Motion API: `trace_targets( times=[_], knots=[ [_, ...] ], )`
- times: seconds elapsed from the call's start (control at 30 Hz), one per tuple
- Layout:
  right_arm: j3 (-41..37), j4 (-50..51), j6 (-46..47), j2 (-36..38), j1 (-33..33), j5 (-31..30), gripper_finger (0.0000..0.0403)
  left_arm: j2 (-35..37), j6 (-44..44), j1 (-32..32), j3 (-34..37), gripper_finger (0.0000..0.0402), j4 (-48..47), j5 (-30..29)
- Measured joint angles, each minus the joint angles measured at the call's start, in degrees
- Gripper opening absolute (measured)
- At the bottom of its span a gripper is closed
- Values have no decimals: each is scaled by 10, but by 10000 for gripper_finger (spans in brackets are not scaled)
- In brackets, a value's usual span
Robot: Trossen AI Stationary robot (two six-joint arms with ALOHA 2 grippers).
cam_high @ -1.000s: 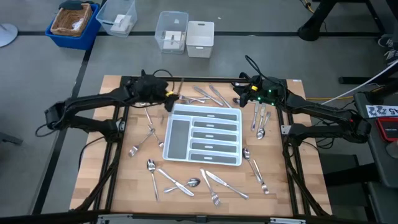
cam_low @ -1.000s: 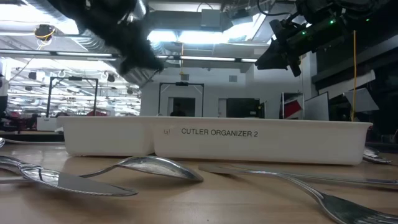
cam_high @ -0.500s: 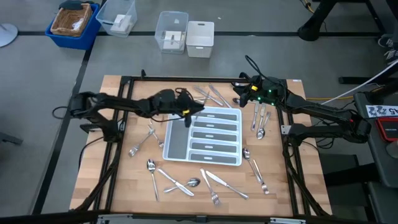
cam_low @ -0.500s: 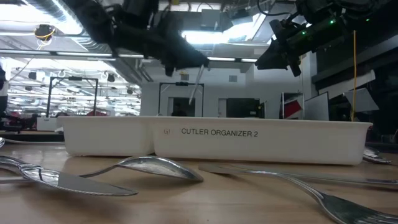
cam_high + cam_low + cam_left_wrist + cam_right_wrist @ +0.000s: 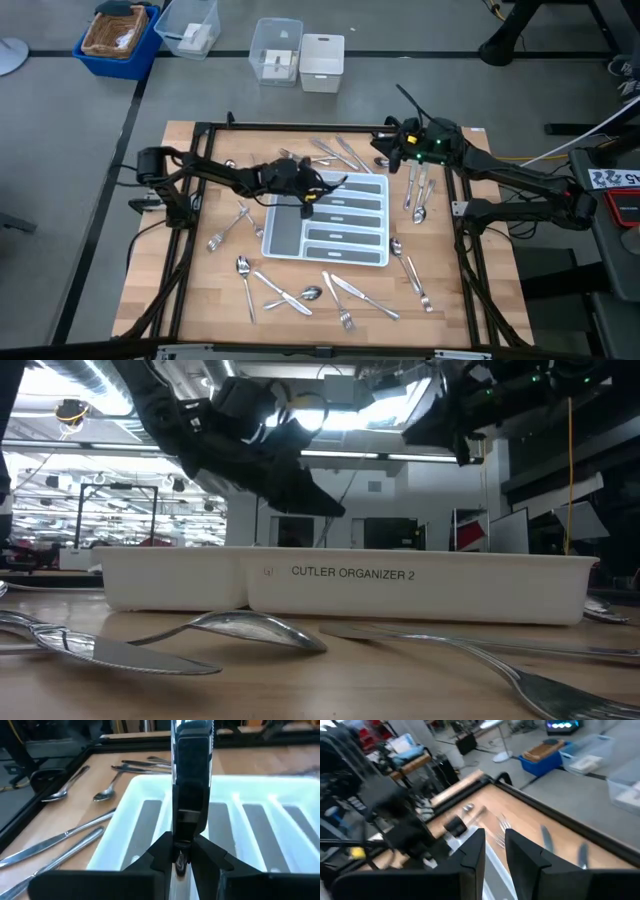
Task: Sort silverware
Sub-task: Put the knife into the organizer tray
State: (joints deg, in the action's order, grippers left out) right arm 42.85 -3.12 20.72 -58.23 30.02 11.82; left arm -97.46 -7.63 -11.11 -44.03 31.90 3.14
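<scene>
- While the left gripper (image 5: 306, 197) hangs over the far left part of the tray (image 5: 266, 238), its dark fingers (image 5: 161, 851) stand narrow on either side of one flat, mirror-bright utensil (image 5: 192, 770). Its kind cannot be told.
- That utensil slants down toward the tray. Whether its tip touches the grey lining cannot be told.
- One tray sits mid-table: white moulded plastic, rectangular with rounded corners, its slots lined in matte grey. One long slot runs down its left side, with a stack of shorter slots to the right. Its near wall reads "CUTLER ORGANIZER 2".
- Loose silverware (image 5: 340, 288), slim and polished, lies scattered on the table (image 5: 190, 300) all round the tray.
- About four pieces cross each other just beyond the tray's far edge (image 5: 335, 152).
- Roughly three lie side by side to its right (image 5: 417, 195).
- One spoon and one fork (image 5: 410, 268) lie off the tray's near right corner.
- About five pieces lie near the front edge, among them a spoon (image 5: 243, 266) and a fork (image 5: 345, 318).
- A few more, a fork (image 5: 222, 233) among them, lie to the left.
- One table carries it all, of pale wood laid in blocks and edged by a black metal frame.
- Raised over the table's far right, the right gripper (image 5: 384, 146) moves with its two fingers part way apart and nothing between them.
- Beyond the table, on the grey floor, stand one blue bin (image 5: 120, 45) and two clear boxes (image 5: 190, 25).
</scene>
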Motion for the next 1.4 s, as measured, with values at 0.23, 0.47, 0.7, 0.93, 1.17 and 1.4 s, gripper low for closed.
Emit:
trace_targets(
  times=[0.23, 0.47, 0.7, 0.93, 1.17, 1.4],
  knots=[
    [46, 2, -1, 0, 0, 32, 78, -3, -18, 2, 0, 52, -5, 0],
    [77, 6, -20, 0, 0, 64, 78, -3, -9, 2, 0, 62, -14, -1],
    [97, 90, -73, 0, 0, 46, 78, -3, 43, 2, 0, 109, -15, -22],
    [98, 236, -170, -4, 7, -107, 78, -3, 126, 10, 0, 131, -8, -17],
    [98, 308, -222, -66, 90, -108, 78, 1, 228, 23, 0, 122, 26, -2],
    [98, 342, -296, -173, 158, -32, 78, 19, 257, 25, 0, 120, 36, -1]
  ],
)
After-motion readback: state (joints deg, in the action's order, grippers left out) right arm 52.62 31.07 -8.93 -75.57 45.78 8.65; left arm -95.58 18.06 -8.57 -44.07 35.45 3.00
